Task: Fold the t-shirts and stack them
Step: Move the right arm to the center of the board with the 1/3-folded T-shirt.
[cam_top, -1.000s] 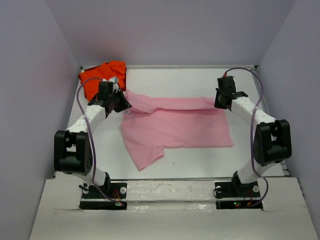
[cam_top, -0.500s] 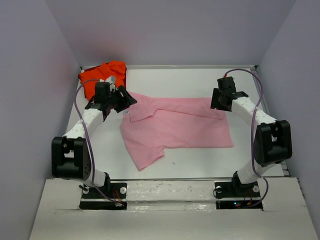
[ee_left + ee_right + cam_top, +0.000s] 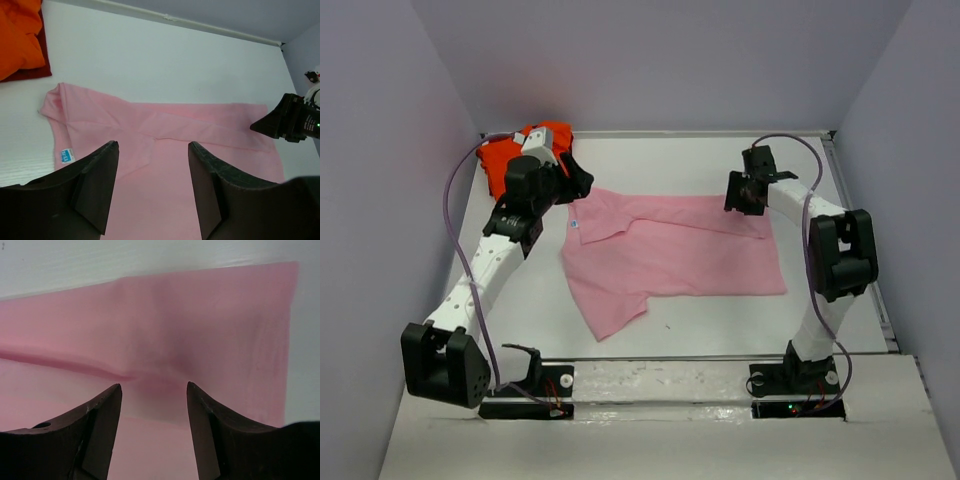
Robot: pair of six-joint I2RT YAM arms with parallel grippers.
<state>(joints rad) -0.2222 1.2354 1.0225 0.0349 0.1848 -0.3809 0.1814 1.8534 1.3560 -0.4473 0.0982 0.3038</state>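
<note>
The light pink t-shirt [image 3: 670,255] lies flat on the white table, with its far edge folded over as a band and one sleeve pointing toward the front left. The orange-red t-shirt [image 3: 505,160] sits crumpled in the back left corner. My left gripper [image 3: 578,188] hovers open over the pink shirt's far left corner, just right of the orange one. The left wrist view shows pink cloth [image 3: 165,130] below my empty left gripper [image 3: 152,147]. My right gripper [image 3: 735,198] is open above the far right edge, with only pink cloth [image 3: 200,315] under the right gripper [image 3: 154,387].
Grey walls close in the table on three sides, and a thin rail [image 3: 700,133] runs along the back edge. A small blue label [image 3: 66,156] shows on the pink shirt's left side. Bare white table [image 3: 670,160] lies behind the shirt.
Both grippers opened and let go of the pink shirt's lifted far edge, which dropped flat as a folded band. Both arms then rose and drew toward the back.
</note>
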